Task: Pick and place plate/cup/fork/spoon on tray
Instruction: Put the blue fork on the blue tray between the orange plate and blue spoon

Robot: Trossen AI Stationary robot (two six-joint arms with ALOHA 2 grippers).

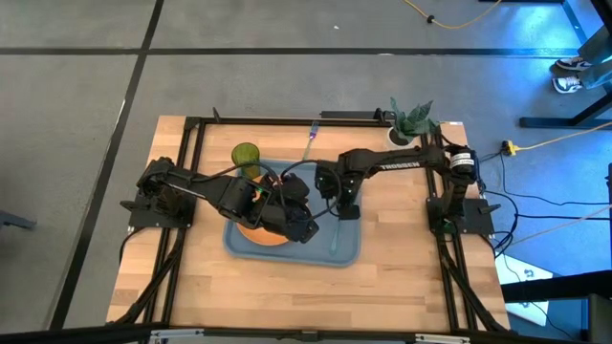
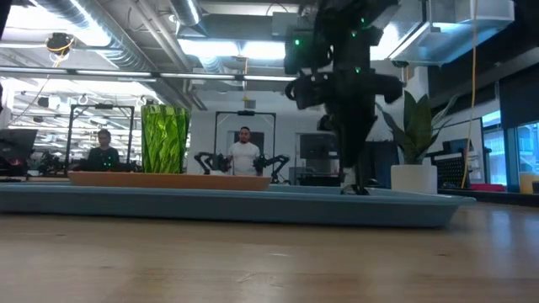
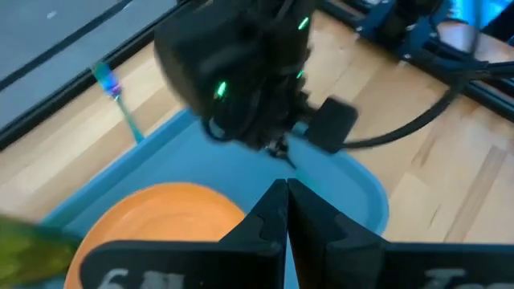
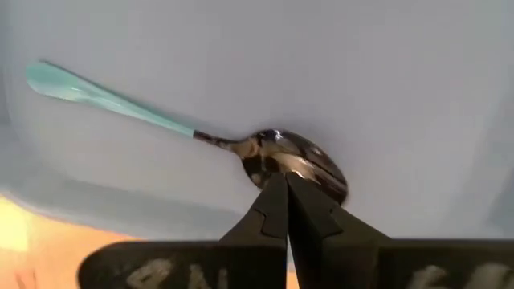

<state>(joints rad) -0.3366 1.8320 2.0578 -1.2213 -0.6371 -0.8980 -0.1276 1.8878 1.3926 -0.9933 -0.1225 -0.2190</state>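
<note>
Overhead looks straight down; low camera level at tabletop; both share tray (image 1: 346,250).

The pale wooden bench (image 1: 402,239) shows a smooth, satin plank grain. On it, the large blue-grey rectangular plastic tray (image 4: 385,72) looks smooth and matt. Lying in the tray, the slim spoon (image 4: 241,148) has a dark, mirror-glossy metal bowl and a matt teal plastic handle. In the tray, the translucent green ribbed tumbler (image 2: 165,139) gleams glossy. The round orange plate (image 3: 161,217) looks smooth.
</note>
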